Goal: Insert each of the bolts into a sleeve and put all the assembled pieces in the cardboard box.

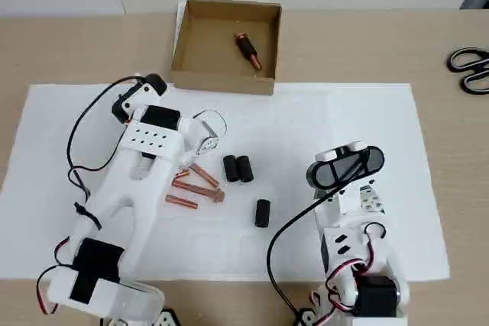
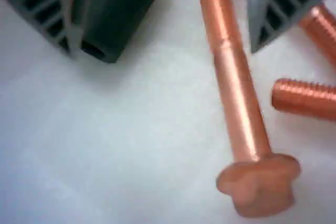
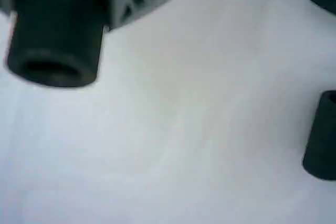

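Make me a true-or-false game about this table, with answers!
1. The brown cardboard box holds one copper bolt inside a black sleeve. True.
2. The black scissors lie in the box. False: they lie on the wooden table.
3. The left end effector grips a loose copper bolt. False: it is open; the bolt lies on white paper between its fingers.
4. Two black plastic sleeves lie side by side on the paper. True.

We're seeing smooth, softly shiny copper-toned metal bolts [image 2: 236, 93], a matt black sleeve [image 3: 55, 35], a dull cardboard box [image 1: 223, 82], and white paper [image 1: 344, 112] over our wood-grain worktop [image 1: 76, 43].
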Robot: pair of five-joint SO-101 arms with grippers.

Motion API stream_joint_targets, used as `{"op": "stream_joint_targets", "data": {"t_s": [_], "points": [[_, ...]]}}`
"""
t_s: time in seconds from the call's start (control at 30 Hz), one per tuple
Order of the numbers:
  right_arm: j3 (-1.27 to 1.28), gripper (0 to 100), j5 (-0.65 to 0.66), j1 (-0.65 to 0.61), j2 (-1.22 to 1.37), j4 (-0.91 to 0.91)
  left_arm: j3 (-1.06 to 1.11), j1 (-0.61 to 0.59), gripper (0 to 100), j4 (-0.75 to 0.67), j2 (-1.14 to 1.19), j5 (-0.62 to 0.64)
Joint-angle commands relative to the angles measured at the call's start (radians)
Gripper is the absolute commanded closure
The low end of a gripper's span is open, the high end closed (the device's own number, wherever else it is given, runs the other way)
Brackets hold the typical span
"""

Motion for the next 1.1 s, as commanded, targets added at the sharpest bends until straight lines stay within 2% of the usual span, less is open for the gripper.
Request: {"op": "stream_joint_targets", "data": {"t_s": [0.0,0.3,0.53,0.6,0.77,0.93,1.07], "points": [[-0.005,99.4,-0.008,0.008,-0.021,-0.022,0.001,0.002,80,-0.018,0.003,0.003],[-0.005,99.4,-0.008,0.008,-0.021,-0.022,-0.067,-0.006,80,-0.012,0.201,0.005],[-0.005,99.4,-0.008,0.008,-0.021,-0.022,-0.13,-0.005,80,-0.015,0.27,0.005],[-0.005,99.4,-0.008,0.008,-0.021,-0.022,-0.148,-0.006,83,-0.015,0.272,0.041],[-0.006,99.4,-0.008,0.008,-0.021,-0.019,-0.194,-0.017,100,-0.032,0.278,0.127],[-0.012,99.4,-0.005,0.008,-0.021,0.039,-0.197,-0.031,99,-0.086,0.267,0.13],[-0.012,99.4,-0.005,0.008,-0.021,0.036,-0.277,-0.006,99,-0.043,0.247,0.132]]}}
